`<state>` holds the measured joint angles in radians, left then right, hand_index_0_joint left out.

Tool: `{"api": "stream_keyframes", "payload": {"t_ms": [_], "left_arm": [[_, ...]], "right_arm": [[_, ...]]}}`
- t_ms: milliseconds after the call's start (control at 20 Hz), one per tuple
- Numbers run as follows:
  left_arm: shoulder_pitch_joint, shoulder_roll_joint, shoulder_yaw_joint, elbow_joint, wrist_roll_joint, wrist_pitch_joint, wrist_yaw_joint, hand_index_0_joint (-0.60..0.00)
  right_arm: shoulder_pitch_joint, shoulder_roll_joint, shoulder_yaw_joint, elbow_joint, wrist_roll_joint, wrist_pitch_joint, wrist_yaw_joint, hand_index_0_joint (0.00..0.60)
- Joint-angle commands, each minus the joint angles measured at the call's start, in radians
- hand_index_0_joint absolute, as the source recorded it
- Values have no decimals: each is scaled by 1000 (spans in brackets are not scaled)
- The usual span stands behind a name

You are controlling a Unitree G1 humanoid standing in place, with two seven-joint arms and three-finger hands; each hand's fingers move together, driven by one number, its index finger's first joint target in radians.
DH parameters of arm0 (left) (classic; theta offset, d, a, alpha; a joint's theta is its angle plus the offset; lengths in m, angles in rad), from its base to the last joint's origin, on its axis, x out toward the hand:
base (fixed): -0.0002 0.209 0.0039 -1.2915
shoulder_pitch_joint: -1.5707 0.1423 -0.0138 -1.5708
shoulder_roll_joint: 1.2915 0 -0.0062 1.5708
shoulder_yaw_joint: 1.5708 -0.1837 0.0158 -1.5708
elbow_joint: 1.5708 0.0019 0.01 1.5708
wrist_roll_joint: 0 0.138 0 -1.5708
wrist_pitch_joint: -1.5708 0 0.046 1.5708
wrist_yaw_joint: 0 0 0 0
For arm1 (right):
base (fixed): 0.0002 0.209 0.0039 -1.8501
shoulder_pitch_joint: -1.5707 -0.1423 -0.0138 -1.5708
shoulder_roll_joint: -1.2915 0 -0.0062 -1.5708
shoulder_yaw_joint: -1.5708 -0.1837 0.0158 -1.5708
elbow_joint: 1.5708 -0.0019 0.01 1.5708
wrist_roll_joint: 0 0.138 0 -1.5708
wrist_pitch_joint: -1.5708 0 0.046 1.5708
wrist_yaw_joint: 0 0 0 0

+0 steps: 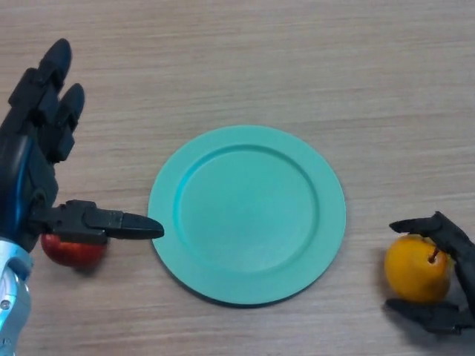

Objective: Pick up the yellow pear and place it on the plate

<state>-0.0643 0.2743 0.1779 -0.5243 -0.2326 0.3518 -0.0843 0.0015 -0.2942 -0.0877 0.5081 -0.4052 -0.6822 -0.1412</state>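
Head view looks straight down on a pale wood-grain table [245, 59] with a round teal plate [247, 213] lying flat near the middle. Nothing lies on the plate.

The yellow pear [415, 268] is to the right of the plate, well clear of its rim, near the lower right corner of the view. Its short brown stem (just visible at the top right of the fruit) points toward the right hand [454, 276]. That hand comes in from the right edge and is curled around the pear: one black finger arches over the top of the fruit, its tip at the upper left side, and another reaches along the table under the fruit's lower edge. The fingers appear to touch the pear's skin above and below, so the fruit sits between them. Whether the pear is lifted off the table cannot be told.

The left hand [33, 159] shows at the left edge, idle, its fingers straight and pointing up the view, its thumb stretched sideways with the tip just at the plate's left rim. A red fruit [70, 251] lies on the table partly hidden beneath that thumb.
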Motion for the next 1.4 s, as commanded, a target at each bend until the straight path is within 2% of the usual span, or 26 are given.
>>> {"api": "stream_keyframes", "payload": {"t_ms": [50, 100, 150, 200, 300, 350, 400, 550, 600, 850, 950, 1000, 1050, 1100, 1150, 1200, 1300, 1400], "left_arm": [[-31, 34, 70, -53, -9, -108, 17, 0], [-26, 33, 73, -49, -14, -119, 18, 0], [-24, 32, 74, -46, -15, -123, 18, 0], [-27, 37, 83, -47, -21, -118, 23, 0], [-23, 39, 90, -49, -30, -113, 20, 0], [-21, 41, 92, -49, -27, -113, 17, 0], [-22, 42, 93, -49, -21, -116, 18, 0], [-26, 45, 101, -57, -17, -131, 20, 0], [-24, 43, 103, -56, -12, -152, 27, 0], [-21, 43, 117, -76, -39, -162, 51, 0], [-20, 41, 111, -81, -34, -169, 61, 0], [-19, 41, 111, -83, -32, -174, 61, 0], [-18, 42, 111, -85, -30, -173, 60, 0], [-17, 42, 111, -91, -32, -158, 59, 0], [-18, 42, 110, -91, -31, -157, 58, 0], [-9, 37, 109, -92, -26, -159, 57, 0], [-5, 32, 108, -85, -24, -169, 55, 0], [-2, 30, 112, -77, -29, -171, 57, 0]], "right_arm": [[-5, -31, -39, -122, 66, -28, -38, 600], [12, -12, -39, -233, 180, 45, 47, 600], [20, -1, -38, -289, 243, 84, 91, 600], [27, 22, -37, -414, 337, 202, 159, 600], [17, 35, -27, -512, 356, 302, 191, 600], [14, 50, -3, -608, 447, 408, 241, 600], [-15, 60, 21, -680, 473, 500, 255, 600], [-93, 79, 84, -703, 466, 532, 261, 600], [-133, 94, 126, -672, 439, 514, 248, 600], [-263, 104, 273, -449, 348, 351, 181, 600], [-304, 104, 326, -354, 344, 316, 123, 600], [-339, 104, 361, -293, 345, 286, 54, 600], [-351, 104, 374, -271, 340, 276, 29, 600], [-383, 104, 407, -201, 326, 247, -41, 600], [-394, 104, 416, -175, 310, 237, -67, 600], [-424, 104, 436, -102, 259, 221, -136, 600], [-420, 104, 458, -46, 208, 210, -173, 600], [-423, 104, 481, -24, 219, 252, -171, 600]]}}
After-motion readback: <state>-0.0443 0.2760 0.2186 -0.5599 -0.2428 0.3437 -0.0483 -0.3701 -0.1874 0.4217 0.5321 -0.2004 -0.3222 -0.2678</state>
